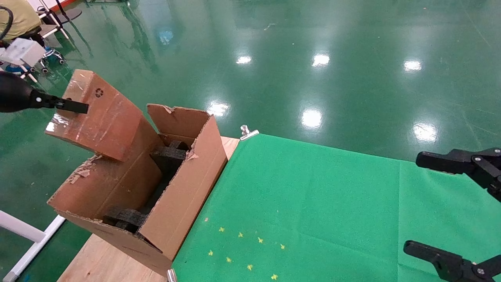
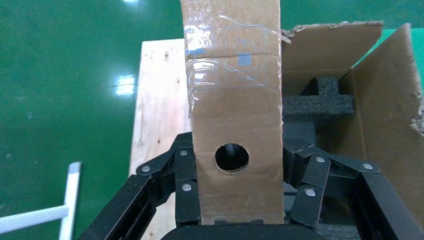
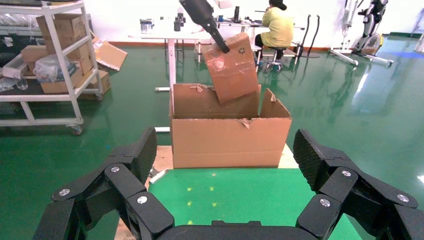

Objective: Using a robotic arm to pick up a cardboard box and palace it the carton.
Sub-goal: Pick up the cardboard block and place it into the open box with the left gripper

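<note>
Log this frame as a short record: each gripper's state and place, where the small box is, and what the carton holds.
left gripper: shut on the cardboard box, held tilted above the carton's far-left side
right gripper: open, holding nothing, over the green cloth
cardboard box: taped, round hole in one face, not yet inside the carton
carton: open on the table's left end, ragged flaps, black foam pieces inside
</note>
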